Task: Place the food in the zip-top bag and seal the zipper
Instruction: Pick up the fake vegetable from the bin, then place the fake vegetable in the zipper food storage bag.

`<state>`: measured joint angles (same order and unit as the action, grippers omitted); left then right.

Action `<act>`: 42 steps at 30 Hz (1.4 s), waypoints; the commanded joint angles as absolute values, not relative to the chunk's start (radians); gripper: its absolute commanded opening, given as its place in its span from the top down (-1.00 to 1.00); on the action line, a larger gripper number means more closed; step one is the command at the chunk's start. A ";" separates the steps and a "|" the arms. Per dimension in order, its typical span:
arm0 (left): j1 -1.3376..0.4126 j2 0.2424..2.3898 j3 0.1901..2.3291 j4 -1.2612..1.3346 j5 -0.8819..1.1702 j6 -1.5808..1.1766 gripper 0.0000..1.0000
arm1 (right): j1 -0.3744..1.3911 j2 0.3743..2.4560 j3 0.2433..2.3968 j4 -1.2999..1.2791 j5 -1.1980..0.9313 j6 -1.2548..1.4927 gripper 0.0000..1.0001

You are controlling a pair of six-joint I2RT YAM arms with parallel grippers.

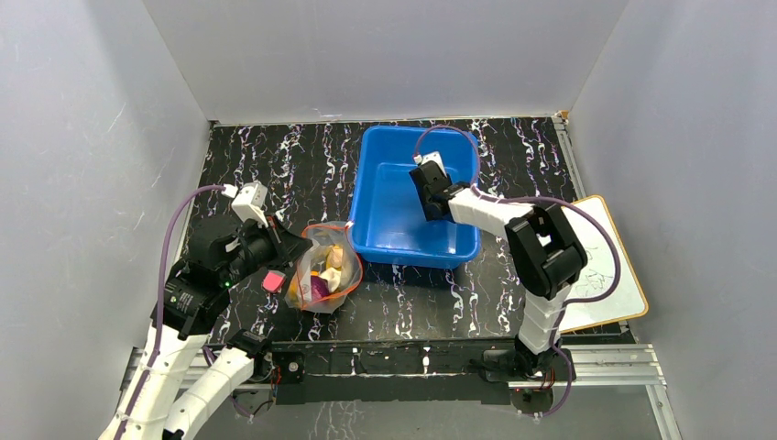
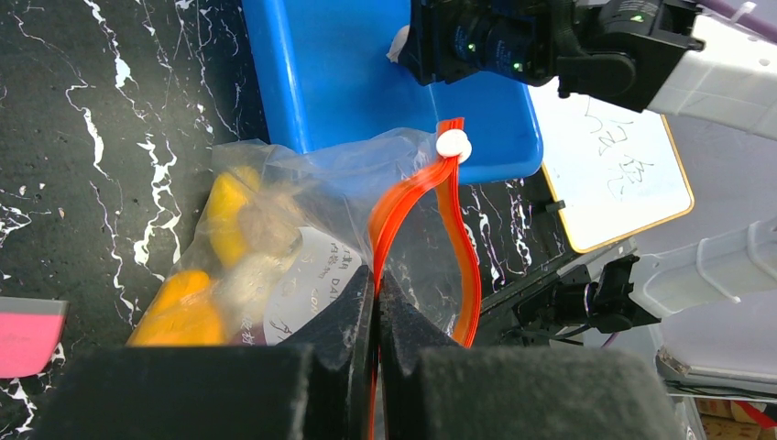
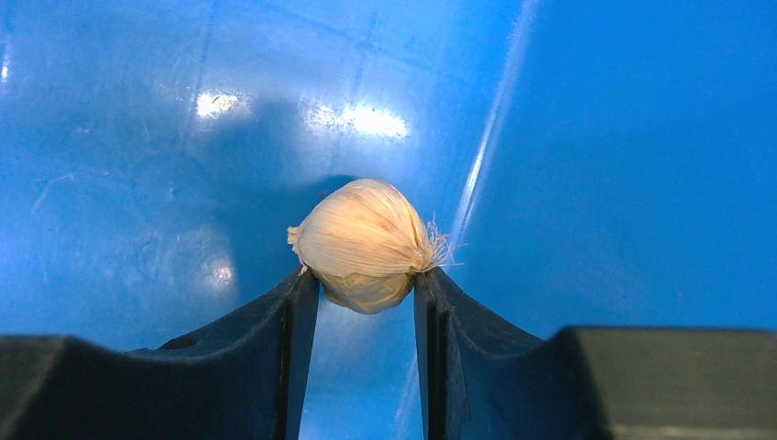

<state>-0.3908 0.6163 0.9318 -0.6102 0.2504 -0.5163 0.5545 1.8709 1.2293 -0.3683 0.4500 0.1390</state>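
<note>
Nearest me on the left, my left tool [image 2: 376, 280] is pressed together on the zipper [image 2: 396, 213], with the red-orange strip nipped between its fingers at the near end of the mouth. I judge that this grip anchors the zip-top bag [image 1: 326, 266] and props its mouth open. Beyond the pinch the two halves of the strip bow apart, then meet again at the white slider [image 2: 453, 145] at the far end. So the bag is open and not yet sealed.

It lies on the black marbled desk [image 1: 275, 165], with its far corner up against the left wall of the blue bin [image 1: 385, 183]. Through the clear plastic I see a yellow piece [image 2: 229, 202], an orange piece [image 2: 179, 312] and a beige lump [image 2: 266, 229]. The top view also shows something purple low in the bag. A pink block [image 1: 273, 280] sits on the desk just left of the bag, outside it.

On the right a whiteboard [image 1: 605, 266] lies at the desk's edge, well apart from the work.

Farther back, my right tool [image 1: 431, 197] reaches down into the bin and pinches a garlic bulb [image 3: 362, 238] at its very fingertips. The grip is on the lower half of the bulb. I cannot tell whether the bulb rests on the bin floor or hangs just above it.

To my mind this is the pick-up before a transfer. The bulb has to travel near and left to the gap between the strip halves. That gap looks narrow and the hold is shallow, so I would go gently.
</note>
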 commanded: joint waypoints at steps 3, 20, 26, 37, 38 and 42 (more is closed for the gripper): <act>-0.394 0.618 0.959 -0.575 0.268 -0.517 1.00 | 0.560 1.748 1.227 -0.387 0.416 0.154 0.38; -0.394 0.623 0.931 -0.554 0.278 -0.536 1.00 | 0.666 1.340 1.238 -0.429 0.151 0.182 0.40; -0.394 0.622 0.921 -0.539 0.278 -0.548 1.00 | 0.756 1.226 1.243 -0.410 0.057 0.237 0.41; -0.394 0.638 0.905 -0.502 0.303 -0.590 1.00 | 1.013 1.163 1.228 -0.297 0.002 0.341 0.43; -0.393 0.638 0.906 -0.503 0.303 -0.590 1.00 | 1.038 1.170 1.230 -0.293 0.014 0.344 0.43; -0.394 0.640 0.906 -0.502 0.302 -0.591 1.00 | 1.137 1.218 1.223 -0.259 0.058 0.355 0.40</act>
